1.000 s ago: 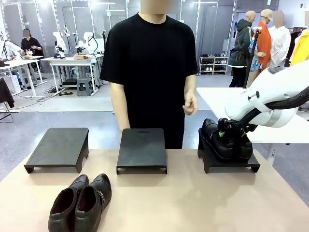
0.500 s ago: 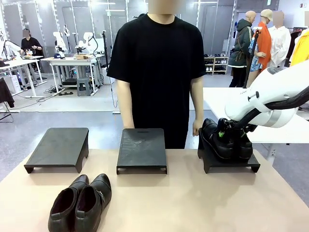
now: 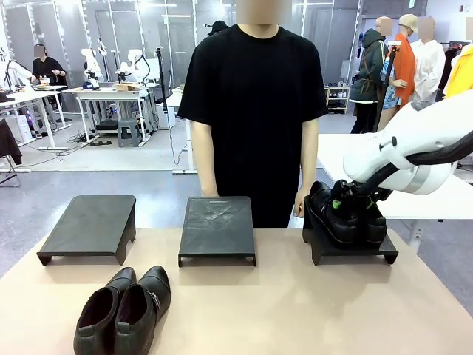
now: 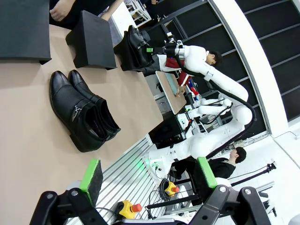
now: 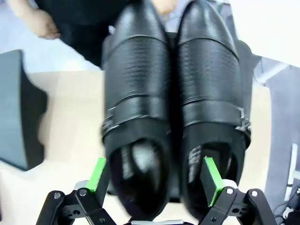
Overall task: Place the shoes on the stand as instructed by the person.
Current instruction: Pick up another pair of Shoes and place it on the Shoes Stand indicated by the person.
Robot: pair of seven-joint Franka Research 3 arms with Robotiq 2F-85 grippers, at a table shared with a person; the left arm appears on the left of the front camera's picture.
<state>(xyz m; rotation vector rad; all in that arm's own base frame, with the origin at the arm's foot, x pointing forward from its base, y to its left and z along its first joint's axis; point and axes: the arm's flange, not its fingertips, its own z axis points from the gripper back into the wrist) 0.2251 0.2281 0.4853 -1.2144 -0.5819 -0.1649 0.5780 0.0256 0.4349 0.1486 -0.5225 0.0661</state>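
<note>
One pair of glossy black shoes (image 3: 346, 214) rests on the right stand (image 3: 353, 251). My right gripper (image 3: 347, 205) is at their heels. In the right wrist view only the left shoe of that pair (image 5: 173, 93) lies between my spread green pads (image 5: 99, 173), and the right gripper (image 5: 154, 178) is open. The other pair (image 3: 122, 310) stands on the table at the front left, also seen from the left wrist (image 4: 79, 110). My left gripper (image 4: 149, 174) hangs open and holds nothing. The person (image 3: 251, 111) stands behind the table with one hand (image 3: 299, 207) beside the right stand.
Two bare black stands sit at the far side, the left stand (image 3: 89, 222) and the middle stand (image 3: 216, 225). A white table (image 3: 332, 155) lies behind the right stand. The beige tabletop (image 3: 295, 310) has free room at the front middle and right.
The person has stepped to the picture's right and lowered the raised hand to beside the right stand. My right arm has barely moved, and both pairs of shoes stay where they were.
</note>
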